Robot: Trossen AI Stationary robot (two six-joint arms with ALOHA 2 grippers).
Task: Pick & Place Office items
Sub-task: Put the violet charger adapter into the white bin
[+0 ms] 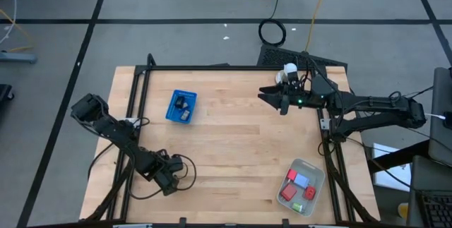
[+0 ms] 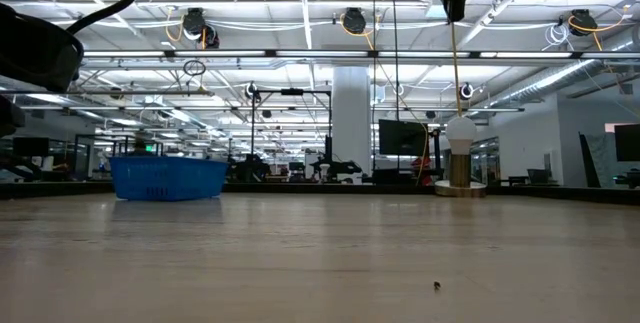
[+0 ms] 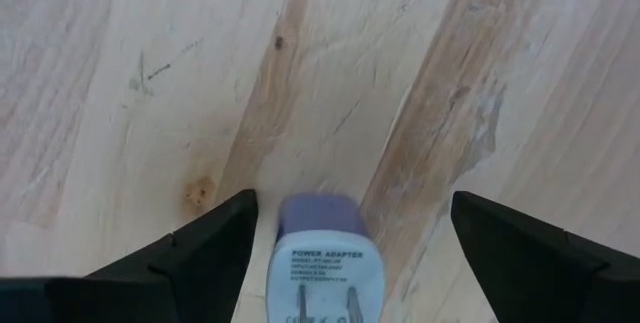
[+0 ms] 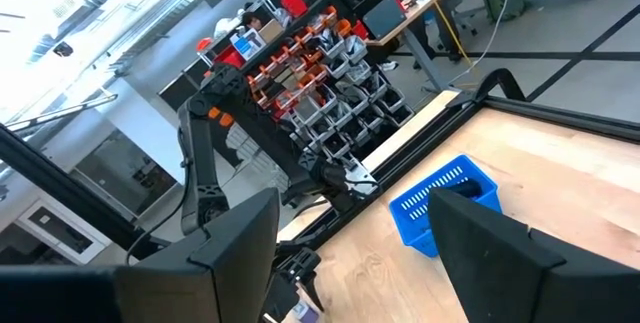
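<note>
Power adapter (image 3: 322,263) between our left gripper's (image 3: 345,228) open fingers | step: grasp | next: close, lift | right gripper (image 1: 272,95) open, far right.

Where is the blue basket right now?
In the high view the blue basket sits on the table's far left part, small dark items inside it, well apart from the clear tray at the near right corner.

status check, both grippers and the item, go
Left gripper open, low at the near left table corner, straddling a power adapter. Right gripper open, empty, raised at far right. Nothing in the way.
</note>
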